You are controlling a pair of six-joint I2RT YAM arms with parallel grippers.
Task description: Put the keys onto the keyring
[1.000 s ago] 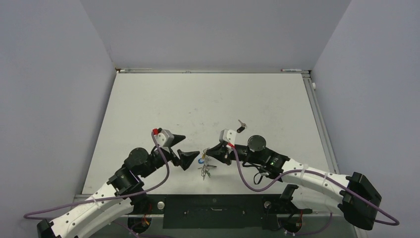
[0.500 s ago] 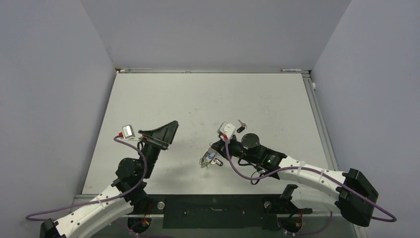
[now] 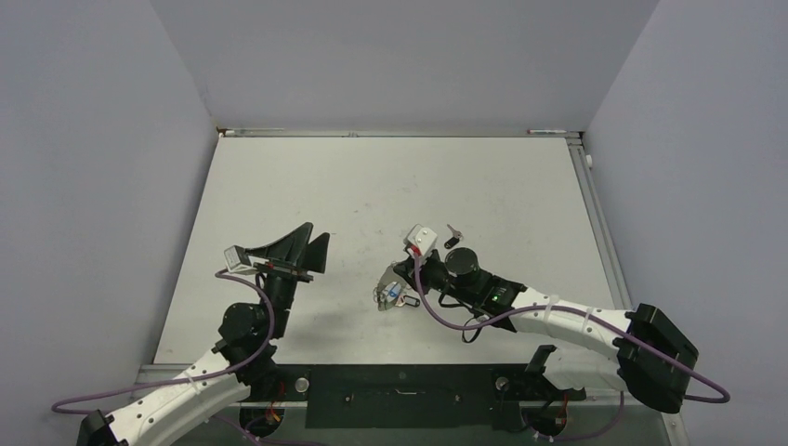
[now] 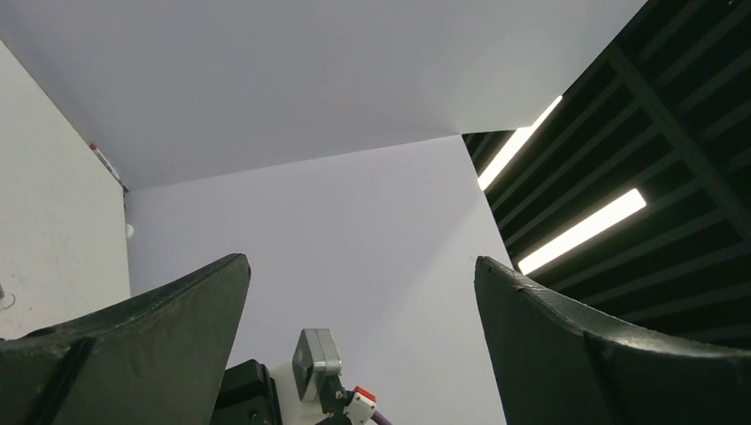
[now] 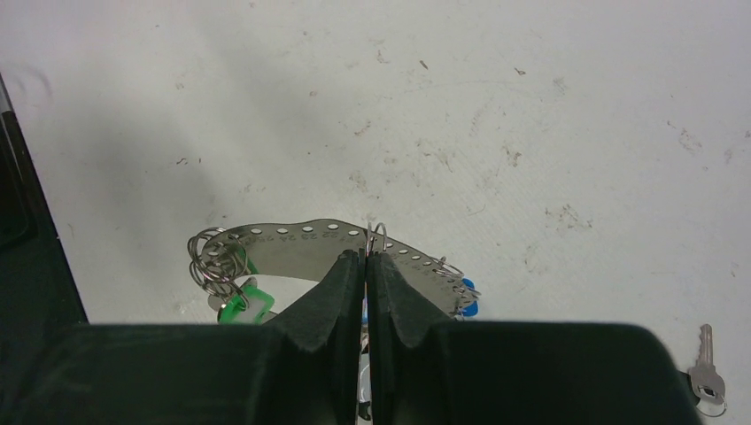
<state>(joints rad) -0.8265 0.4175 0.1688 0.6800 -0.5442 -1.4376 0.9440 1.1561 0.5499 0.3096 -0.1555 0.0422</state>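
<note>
The keyring [image 5: 301, 241] shows in the right wrist view as a curved grey metal band with a row of holes. Small split rings and a green-headed key [image 5: 237, 299] hang at its left end, a blue-headed key [image 5: 467, 307] at its right. My right gripper [image 5: 366, 257] is shut at the band's middle, where one small ring pokes up between the tips. From above, the bunch [image 3: 390, 295] [image 3: 386, 286] sits at that gripper. A black-headed key [image 3: 452, 235] lies loose behind it. My left gripper [image 3: 316, 234] is raised, open and empty, pointing upward [image 4: 361, 266].
A loose silver key [image 5: 706, 374] lies on the white table [image 3: 390, 186] to the right of the right fingers. Grey walls [image 3: 102, 186] enclose the table on three sides. The black mounting rail [image 3: 400, 395] runs along the near edge.
My left arm has pulled back from the bunch, swung left and tilted its open gripper upward. My right gripper has carried the keyring a little away from the near edge, still shut.
</note>
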